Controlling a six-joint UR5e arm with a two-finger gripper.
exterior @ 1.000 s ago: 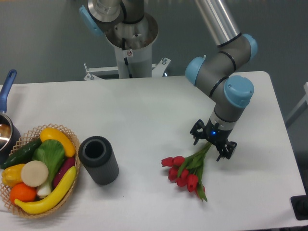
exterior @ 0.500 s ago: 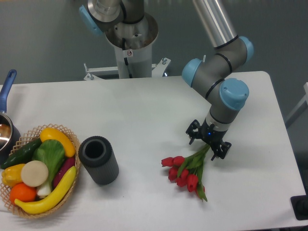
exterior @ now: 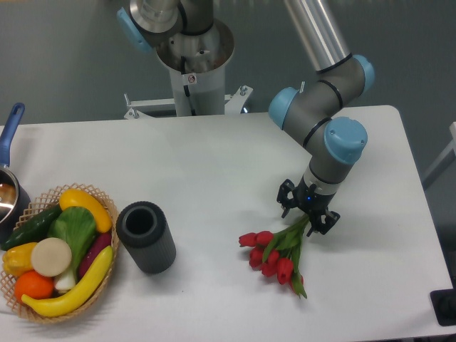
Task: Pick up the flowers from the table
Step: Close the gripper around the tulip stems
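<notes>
Since the earlier frames, the end effector (exterior: 308,214) had shifted slightly left and sat over the stem end of the flowers (exterior: 276,253). Its fingers stood on either side of the stems, though whether they had gripped them could not be told. The bunch lay flat on the desk (exterior: 214,164), right of center, blooms toward the near-left. Well to the left stood a dark cylinder (exterior: 146,236), a basket (exterior: 53,253) of produce and a pot (exterior: 8,189).
</notes>
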